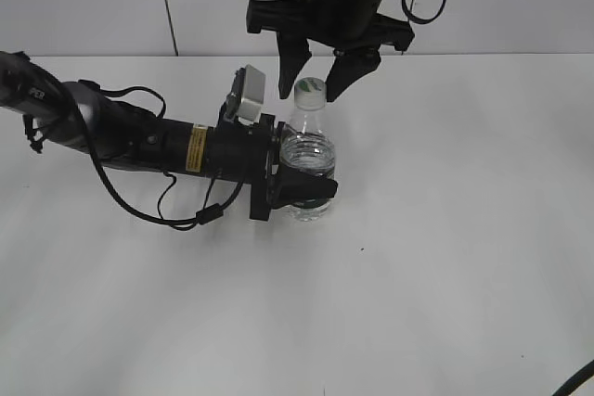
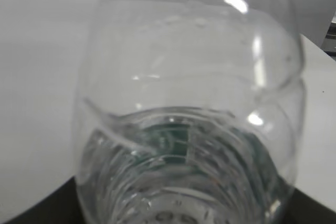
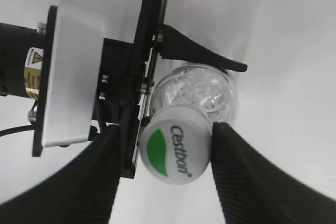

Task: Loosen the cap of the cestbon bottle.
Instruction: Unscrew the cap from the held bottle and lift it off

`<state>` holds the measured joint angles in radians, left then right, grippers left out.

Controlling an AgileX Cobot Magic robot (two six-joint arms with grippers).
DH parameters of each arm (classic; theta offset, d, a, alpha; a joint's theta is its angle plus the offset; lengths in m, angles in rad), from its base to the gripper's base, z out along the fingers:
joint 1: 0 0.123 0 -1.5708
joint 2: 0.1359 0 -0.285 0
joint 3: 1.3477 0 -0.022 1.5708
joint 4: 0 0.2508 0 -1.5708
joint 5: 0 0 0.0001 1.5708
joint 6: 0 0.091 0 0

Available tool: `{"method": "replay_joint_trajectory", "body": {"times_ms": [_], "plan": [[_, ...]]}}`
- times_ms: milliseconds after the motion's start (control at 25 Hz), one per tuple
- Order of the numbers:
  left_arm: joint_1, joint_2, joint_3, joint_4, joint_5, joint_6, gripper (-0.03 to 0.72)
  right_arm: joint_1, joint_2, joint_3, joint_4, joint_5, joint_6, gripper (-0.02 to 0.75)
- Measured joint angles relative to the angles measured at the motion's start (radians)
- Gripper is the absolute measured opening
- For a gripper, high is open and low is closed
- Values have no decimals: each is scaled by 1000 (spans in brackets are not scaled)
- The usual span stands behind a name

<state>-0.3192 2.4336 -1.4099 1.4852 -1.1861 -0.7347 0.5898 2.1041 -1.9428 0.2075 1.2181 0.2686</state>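
Two grippers share the upright bottle [image 1: 307, 157] mid-table: left gripper [image 1: 295, 187] clamps its body; right gripper's [image 1: 316, 70] fingers straddle the cap [image 1: 310, 91], touching one side, not gripping. Centre yourself, squeeze evenly, then twist.

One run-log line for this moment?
left gripper: shut on cestbon bottle, upright | right gripper: straddling cap, one finger touching | cap: on

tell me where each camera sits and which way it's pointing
Exterior view: raised in front of the table, looking down at both arms, the left claw around the cestbon bottle.
Left wrist view: behind that claw, facing the bottle's clear body; no claw visible.
Right wrist view: above, looking down past the right claw at the cap.
All three share the bottle.
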Motion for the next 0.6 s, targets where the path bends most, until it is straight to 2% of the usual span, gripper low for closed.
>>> {"method": "replay_joint_trajectory", "body": {"times_ms": [160, 360, 600], "plan": [[0, 0, 0, -1, 0, 0, 402, 2, 0, 0, -7, 0, -2, 403], [0, 0, 0, -1, 1, 0, 402, 2, 0, 0, -18, 1, -4, 304], [0, 0, 0, -3, 2, 0, 402, 2, 0, 0, -19, 3, -28, 304]]}}
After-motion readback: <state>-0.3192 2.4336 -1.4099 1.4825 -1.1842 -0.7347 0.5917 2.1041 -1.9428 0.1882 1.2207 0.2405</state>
